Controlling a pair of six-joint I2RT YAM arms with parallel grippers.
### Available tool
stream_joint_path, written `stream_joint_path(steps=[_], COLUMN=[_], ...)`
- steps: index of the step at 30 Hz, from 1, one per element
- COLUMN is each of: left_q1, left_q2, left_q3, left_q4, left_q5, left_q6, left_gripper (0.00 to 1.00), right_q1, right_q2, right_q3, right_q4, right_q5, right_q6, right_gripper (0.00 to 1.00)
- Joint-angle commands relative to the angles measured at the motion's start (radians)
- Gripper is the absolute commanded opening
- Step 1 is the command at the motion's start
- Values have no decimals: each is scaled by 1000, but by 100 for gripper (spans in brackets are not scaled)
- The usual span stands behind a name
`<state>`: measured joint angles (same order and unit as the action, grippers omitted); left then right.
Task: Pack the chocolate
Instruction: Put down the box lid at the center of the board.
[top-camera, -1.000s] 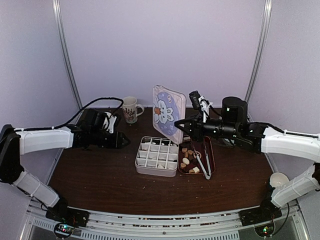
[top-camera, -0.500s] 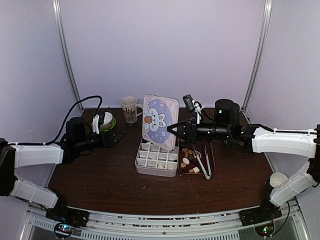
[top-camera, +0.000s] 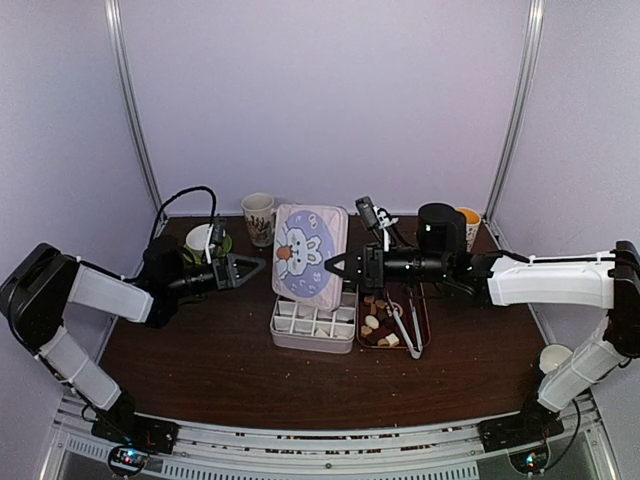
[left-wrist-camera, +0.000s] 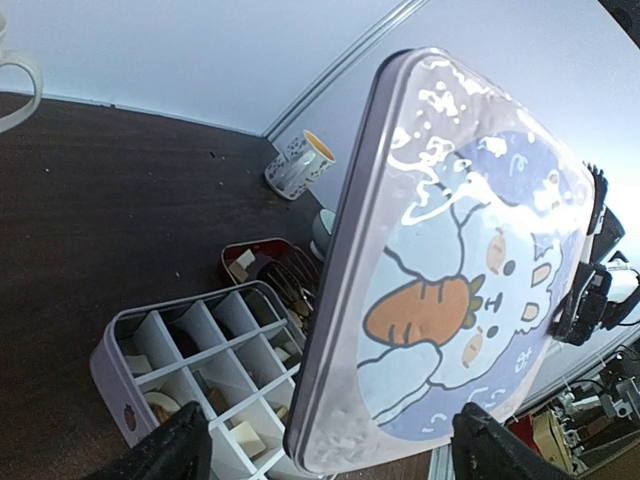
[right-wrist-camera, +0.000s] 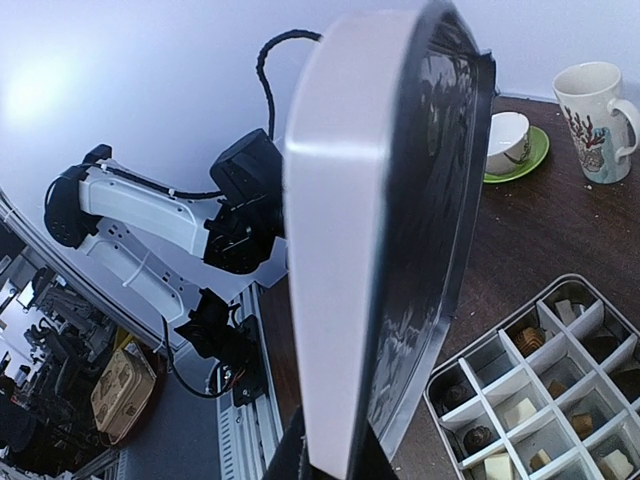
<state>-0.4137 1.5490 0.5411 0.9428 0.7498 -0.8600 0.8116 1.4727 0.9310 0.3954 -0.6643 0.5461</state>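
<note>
Over the pale divided tin box, your right jaws clamp the tilted rabbit-print lid, left jaws gape empty, yet many brown-and-white chocolate pieces lie in the dark red tray, apparently unpacked.

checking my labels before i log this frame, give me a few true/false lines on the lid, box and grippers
The right gripper grips the bunny lid. True.
The left gripper is shut on the lid. False: it is open and apart from the lid.
The tongs lie in the red tray among chocolate pieces. True.
The divided box is closed. False: its compartments are uncovered, and some hold chocolate.
The mug lies tipped over. False: it stands upright at the back.
</note>
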Motion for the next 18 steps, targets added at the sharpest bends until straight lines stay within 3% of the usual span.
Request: stream_joint_path(steps=[1,10,18], left_q1=[-17,-44,-44], left_q2=[67,184,185], left_q3=[51,53,30], left_q4=[130,360,295], left_q5=[75,113,88], left_q6=[-70,-207,-170], left_gripper=[86,79,67], right_q1=[-4,-4,-15], right_q2=[7,67,116], right_q3=[31,25,18], right_q4=[89,149,89], right_q5=[-28,-43,10], right_q6=[18,91,107], right_gripper=[7,9,11])
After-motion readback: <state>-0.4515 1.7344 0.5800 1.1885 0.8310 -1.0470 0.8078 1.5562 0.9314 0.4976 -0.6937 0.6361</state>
